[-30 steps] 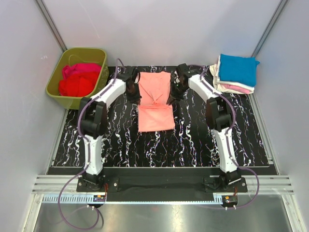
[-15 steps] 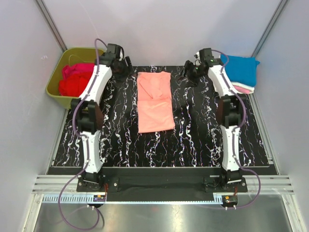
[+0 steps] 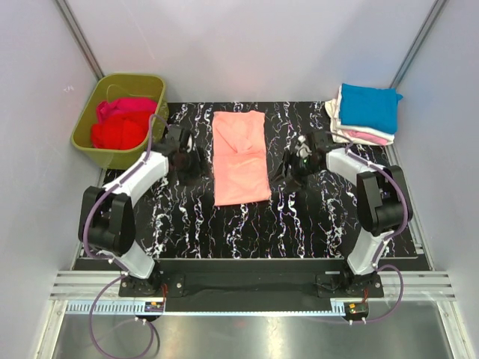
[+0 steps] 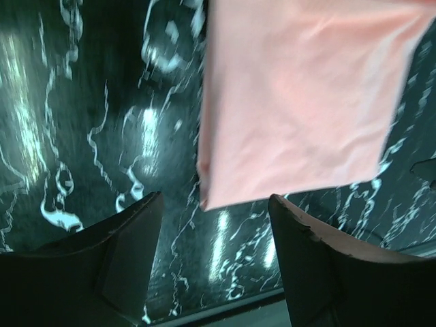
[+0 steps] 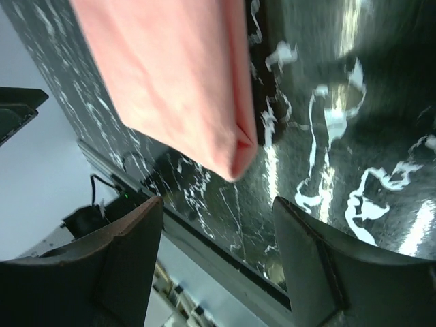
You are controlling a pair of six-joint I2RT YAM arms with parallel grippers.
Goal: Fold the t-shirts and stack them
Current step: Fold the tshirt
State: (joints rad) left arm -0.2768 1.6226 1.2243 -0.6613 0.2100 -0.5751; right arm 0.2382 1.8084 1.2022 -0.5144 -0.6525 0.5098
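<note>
Both arms have drawn back from beside the shirt's far end and now sit low on either side of the one salmon-pink t-shirt (image 3: pixel 241 157), which has not shifted. That shirt lies flat on the black marbled mat (image 3: pixel 187 217), folded into a long strip with a diagonal crease across its far half.

Well to the left of the shirt and level with its far half stands one olive-green tub (image 3: pixel 81 136). It holds two bundled tees, a red t-shirt (image 3: pixel 118 134) and behind it a magenta t-shirt (image 3: pixel 129 105).

Just to the left of the shirt, level with its middle, is the left gripper (image 3: pixel 188 159). It does not touch the cloth. In the left wrist view its two fingers (image 4: pixel 116 262) stand spread wide, and the shirt's near left corner (image 4: pixel 208 197) lies on the mat beyond the gap.

Just to the right of the shirt, about level with its near half, is the right gripper (image 3: pixel 292 169), also clear of the cloth. The right wrist view shows its two fingers (image 5: pixel 116 266) likewise parted, with the shirt's near right corner (image 5: pixel 238 153) ahead of them on the mat.

Well to the right of the shirt and level with its far end sits one stack of folded tees. Three colours show: a bright blue t-shirt (image 3: pixel 370 107) on top, a cream t-shirt (image 3: pixel 334 120) under it, and a pink t-shirt (image 3: pixel 368 137) at the near edge. The number of layers in it cannot be told.
</note>
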